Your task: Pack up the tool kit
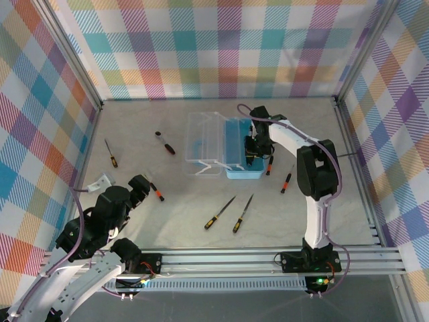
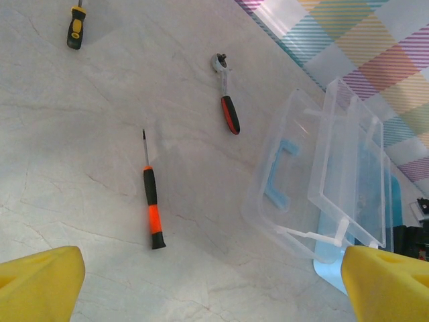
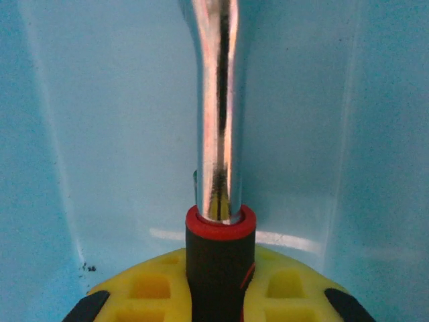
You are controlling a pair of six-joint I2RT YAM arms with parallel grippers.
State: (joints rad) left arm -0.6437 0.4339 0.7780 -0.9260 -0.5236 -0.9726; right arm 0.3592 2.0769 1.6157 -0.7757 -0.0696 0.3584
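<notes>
The light-blue case [image 1: 236,173] lies open mid-table, its clear lid [image 1: 203,142] folded out to the left. My right gripper [image 1: 253,158] reaches down into the case, shut on a tool [image 3: 216,134] with a chrome shaft and a black handle with a red collar; the blue case floor [image 3: 100,134] lies just beyond it. My left gripper [image 1: 142,190] stands open above the table, with a black-orange screwdriver [image 2: 153,208] lying ahead of its yellow fingers [image 2: 40,282]. The clear lid [image 2: 315,181] is to its right.
A red-black ratchet [image 1: 165,143] lies left of the lid. A yellow-black screwdriver [image 1: 110,153] is at the far left. Two yellow-black tools [image 1: 219,213] [image 1: 242,213] lie in front of the case. Two red-handled screwdrivers [image 1: 269,164] [image 1: 287,181] lie right of it.
</notes>
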